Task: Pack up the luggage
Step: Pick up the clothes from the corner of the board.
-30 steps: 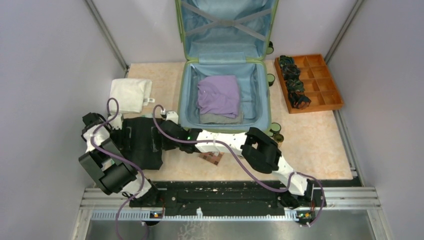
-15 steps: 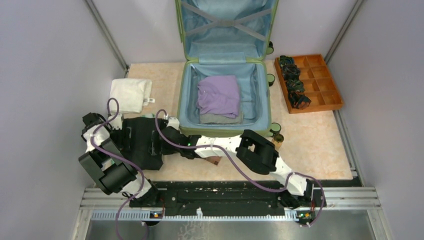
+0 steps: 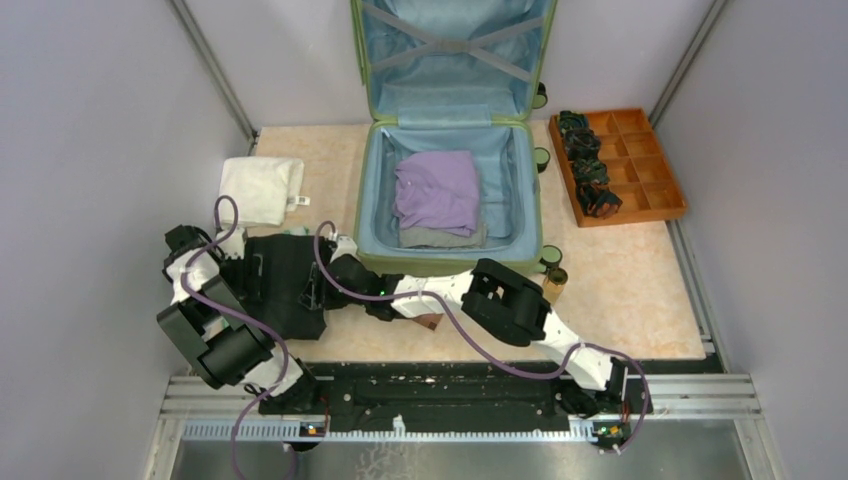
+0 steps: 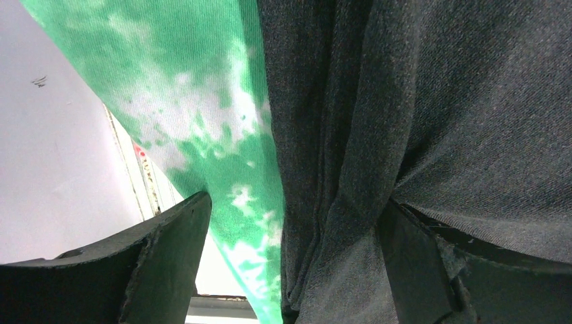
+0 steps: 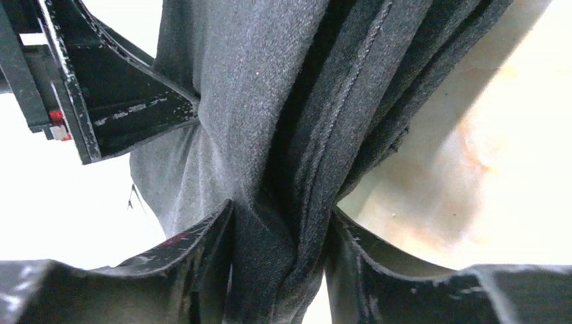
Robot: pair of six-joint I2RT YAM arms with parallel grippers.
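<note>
No text, brand, number or sign can be read in any of the views. A small tag (image 3: 298, 201) is seen at the edge of the folded white cloth (image 3: 262, 188), but its print is too small to be made out. Red marks on a pale strip (image 4: 144, 172) in the left wrist view are blurred.

The open suitcase (image 3: 366, 200) sits far-centre on the tabletop (image 3: 640, 290), its lid (image 3: 450, 60) upright behind, folded tops (image 3: 438, 188) stacked inside. A compartment tray (image 3: 652, 165) lies to its right, a folded towel (image 3: 262, 188) to its left, and a garment (image 3: 280, 290) in front of the towel.
</note>
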